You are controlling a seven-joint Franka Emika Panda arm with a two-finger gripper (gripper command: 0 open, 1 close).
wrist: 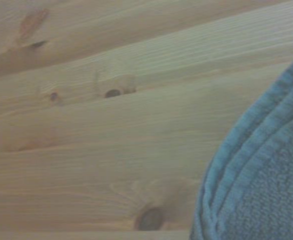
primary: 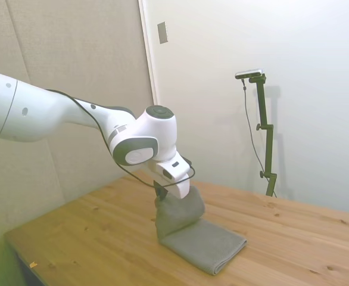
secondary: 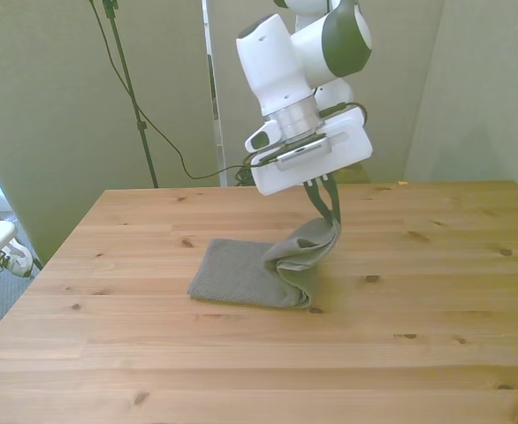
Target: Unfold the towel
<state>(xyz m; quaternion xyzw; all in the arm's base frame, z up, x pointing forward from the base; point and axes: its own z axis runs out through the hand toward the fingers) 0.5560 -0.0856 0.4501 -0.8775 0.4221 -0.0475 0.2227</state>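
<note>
Half the towel (secondary: 241, 278) lies flat mid-frame; the gripper (secondary: 328, 212) pinches its top layer up, not yet opened.

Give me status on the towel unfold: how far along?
Done: the gripper has its jaws shut on one edge of the towel and holds that edge up off the table. In hand: the raised layer hangs bunched below the jaws at the front view's right end, while the rest lies flat. Left: carry the layer over, lay it open, release. The towel is not yet spread out.
</note>
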